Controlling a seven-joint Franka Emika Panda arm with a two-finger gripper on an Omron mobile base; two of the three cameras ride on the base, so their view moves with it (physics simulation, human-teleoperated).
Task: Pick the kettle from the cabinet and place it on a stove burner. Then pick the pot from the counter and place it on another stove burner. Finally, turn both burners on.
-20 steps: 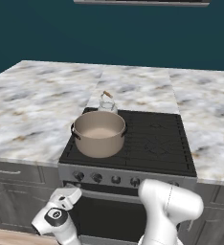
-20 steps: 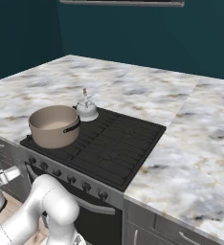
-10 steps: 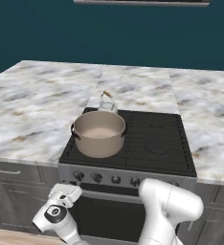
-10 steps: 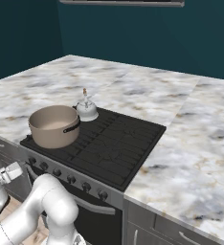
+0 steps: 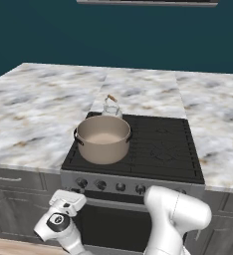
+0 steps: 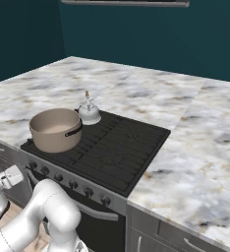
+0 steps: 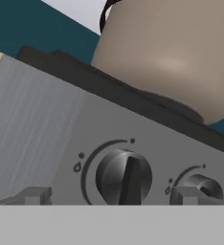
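Pincer (image 7: 109,196) stood wide open in front of the stove's grey front panel (image 7: 42,119), gripping nothing, its two finger tips (image 7: 35,195) apart with one dark round knob (image 7: 123,176) between them and a second knob (image 7: 202,186) partly behind the other tip. In the left base view the hand (image 5: 63,211) hung low before the panel's left end, below the knob row (image 5: 121,187). Above the panel edge the hand view showed the tan underside of the pot (image 7: 173,52) on the black grate, one dark side handle curving at its upper rim; the inside of the pot was hidden there. The base views showed its pale cream inside, with the pot (image 5: 103,138) on the front left burner, near the cooktop's front and left edges. The kettle (image 5: 111,106) sat just behind it at the cooktop's rear left corner, wire handle upright; from the right the kettle (image 6: 89,112) stood just beside the pot (image 6: 55,129), touching or not I could not tell. The right half of the cooktop (image 6: 122,150) lay bare. Marble counter (image 5: 34,104) ran wide on both sides, ending at a dark teal wall (image 5: 49,35).
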